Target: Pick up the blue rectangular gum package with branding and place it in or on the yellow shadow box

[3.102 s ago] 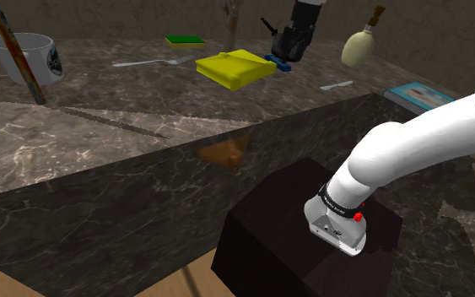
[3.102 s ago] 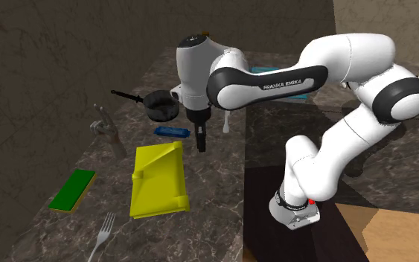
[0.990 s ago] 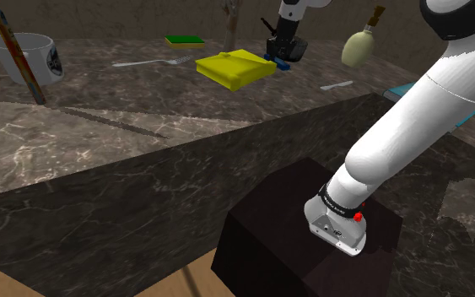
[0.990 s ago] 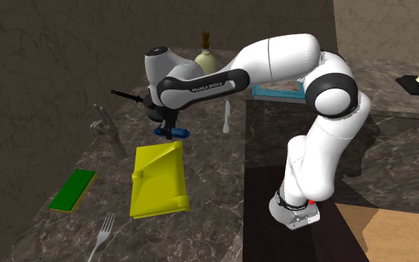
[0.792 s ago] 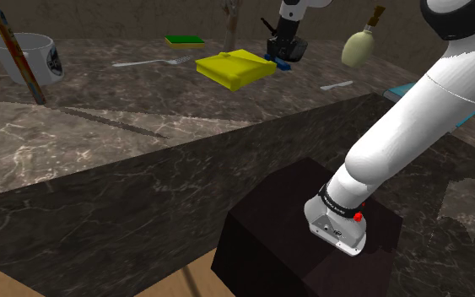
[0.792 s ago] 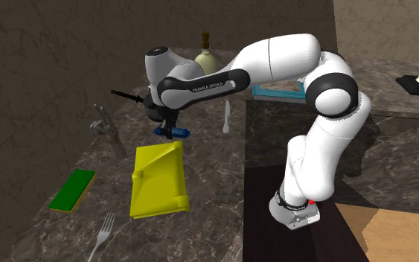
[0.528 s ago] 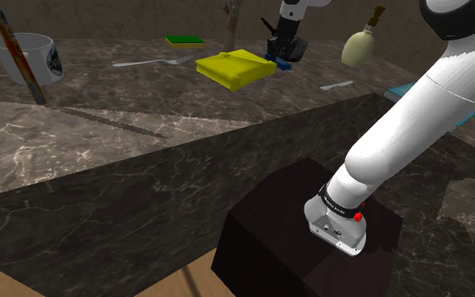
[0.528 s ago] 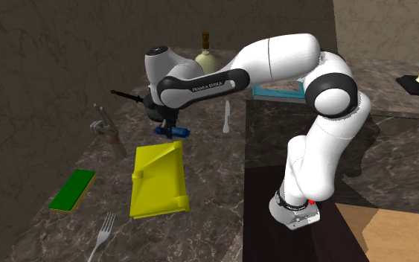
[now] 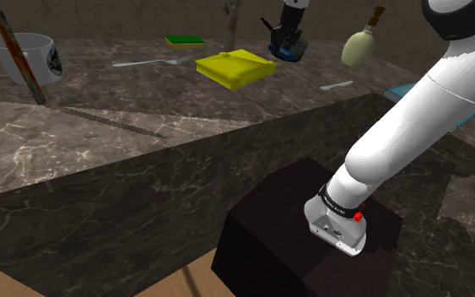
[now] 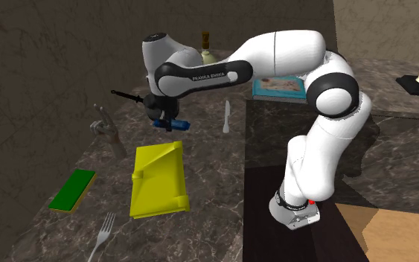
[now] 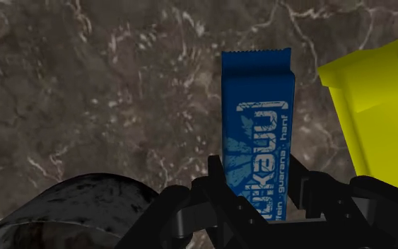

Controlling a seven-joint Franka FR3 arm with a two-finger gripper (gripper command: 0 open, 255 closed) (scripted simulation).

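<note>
The blue gum package (image 11: 257,134) with white lettering is clasped between my two black fingers, and my gripper (image 11: 257,182) is shut on it. In the second exterior view the gum package (image 10: 173,123) hangs a little above the dark marble counter, in my gripper (image 10: 168,121), just beyond the far end of the yellow shadow box (image 10: 159,179). In the shoulder view my gripper (image 9: 284,44) holds the package (image 9: 290,55) to the right of the yellow box (image 9: 235,67). The yellow box (image 11: 377,106) lies close beside the package.
A black pan (image 11: 70,212) sits under the hand, its handle (image 10: 126,95) sticking out. A hand figurine (image 10: 107,130), green sponge (image 10: 72,189), fork (image 10: 103,232), knife (image 10: 227,117), book (image 10: 278,87) and mug (image 9: 29,55) share the counter.
My gripper has risen a little with the gum package, lifting it off the counter. The yellow box has not moved.
</note>
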